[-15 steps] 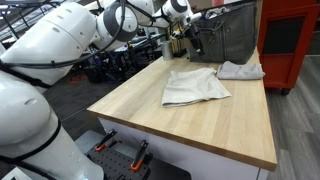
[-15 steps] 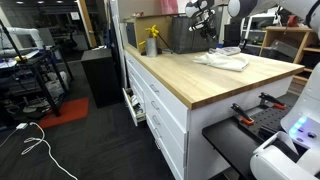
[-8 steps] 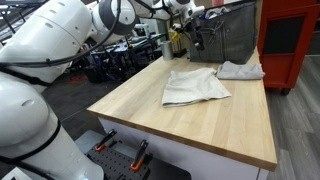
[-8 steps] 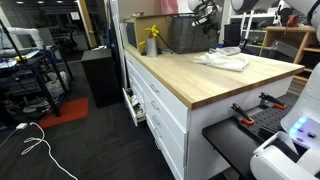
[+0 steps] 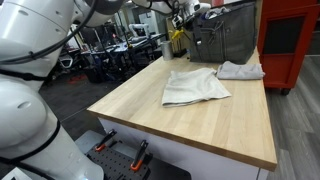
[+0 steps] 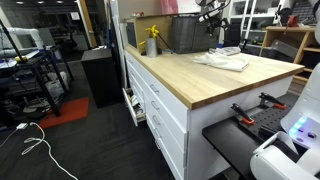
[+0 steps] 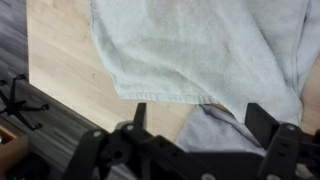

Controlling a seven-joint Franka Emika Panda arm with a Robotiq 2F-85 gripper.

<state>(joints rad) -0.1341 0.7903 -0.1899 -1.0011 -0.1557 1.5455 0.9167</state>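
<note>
Climbed and spread wider than a second ago; now hangs as a released, empty claw high over the bench. Leaves the small cloth crumpled directly below, with the bigger towel just beside it, farther out. Should handle soft, light and limp: best pinched at a raised fold, not a flat edge. Shows fingers straddling the small cloth only in the wrist view; gives height only in both exterior views.

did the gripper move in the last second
Yes. The gripper has drifted along the dark bin, further from the yellow flowers, and sits a little higher.
</note>
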